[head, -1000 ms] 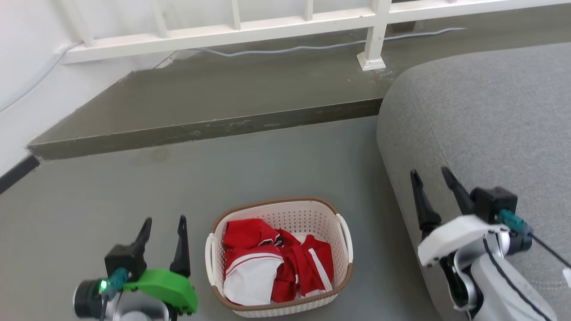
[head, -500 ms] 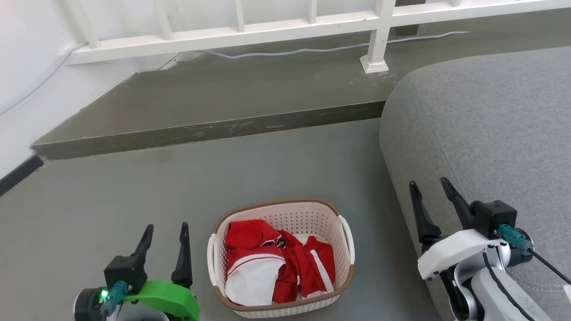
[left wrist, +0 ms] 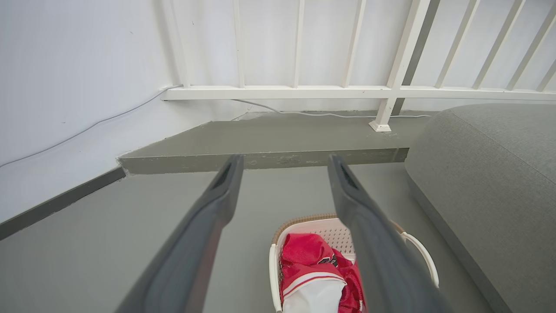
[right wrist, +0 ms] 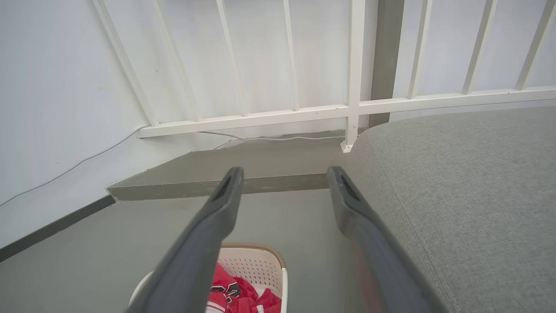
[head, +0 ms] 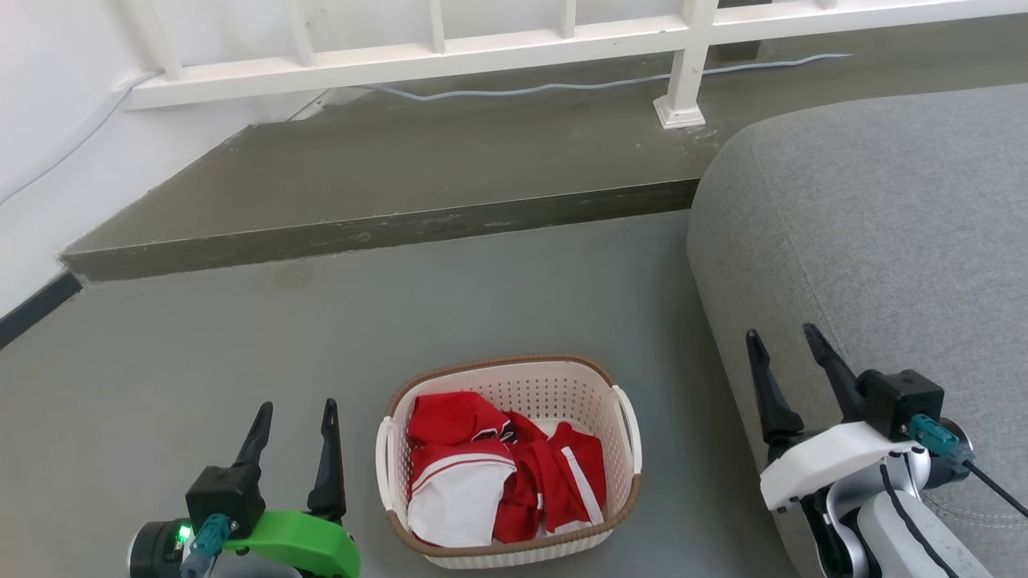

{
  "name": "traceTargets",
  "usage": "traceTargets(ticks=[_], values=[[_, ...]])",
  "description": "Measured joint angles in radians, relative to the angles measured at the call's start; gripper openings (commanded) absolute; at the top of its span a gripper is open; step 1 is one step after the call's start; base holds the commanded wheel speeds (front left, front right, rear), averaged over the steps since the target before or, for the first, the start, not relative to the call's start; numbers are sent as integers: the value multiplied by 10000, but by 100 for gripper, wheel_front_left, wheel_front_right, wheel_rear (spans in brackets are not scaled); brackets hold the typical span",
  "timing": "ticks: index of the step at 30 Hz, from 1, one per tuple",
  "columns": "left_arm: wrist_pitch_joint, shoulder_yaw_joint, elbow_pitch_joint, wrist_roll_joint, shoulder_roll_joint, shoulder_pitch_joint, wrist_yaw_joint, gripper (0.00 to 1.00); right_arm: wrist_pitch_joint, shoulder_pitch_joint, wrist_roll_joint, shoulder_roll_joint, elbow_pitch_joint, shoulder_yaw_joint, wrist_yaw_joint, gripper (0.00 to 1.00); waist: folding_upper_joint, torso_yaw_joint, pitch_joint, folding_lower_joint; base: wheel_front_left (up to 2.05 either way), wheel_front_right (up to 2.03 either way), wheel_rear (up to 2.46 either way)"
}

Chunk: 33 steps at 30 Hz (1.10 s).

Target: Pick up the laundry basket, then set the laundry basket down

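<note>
The laundry basket (head: 522,391) is seen on the floor (head: 482,305), red clothes (head: 482,425) inside, its long axis running from left to right, with a handle on each side. The left gripper (head: 296,404) is held just left of it. The right gripper (head: 781,331) is farther off to its right, by the grey sofa (head: 883,225) (both jaws spread, empty).

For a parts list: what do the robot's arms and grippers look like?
Both have two long, dark, tapering fingers on a black block with a teal connector. The left gripper has a green cover and a lit green light. The right gripper has a white cover, a black cable from its connector, and a pale forearm with a black line.
</note>
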Motion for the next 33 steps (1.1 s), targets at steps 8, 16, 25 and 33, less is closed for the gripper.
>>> traceTargets(ticks=[8, 16, 25, 33], values=[[44, 79, -240, 115, -17, 126, 2, 100, 0, 8, -82, 0, -173, -69, -67, 100, 0, 44, 56, 0, 0, 0, 0], [121, 84, -502, 268, -69, 208, 2, 0, 0, 141, -86, 6, -341, -171, -69, 0, 0, 39, 84, 0, 0, 0, 0], [136, 38, -194, -27, -196, 412, -96, 0, 13, 598, 171, 215, -8, -184, -10, 0, 0, 60, 84, 0, 0, 0, 0], [236, 111, -257, -1037, -209, 458, -203, 0, 178, 598, 1267, 336, -100, -397, 209, 0, 0, 124, 65, 0, 0, 0, 0]])
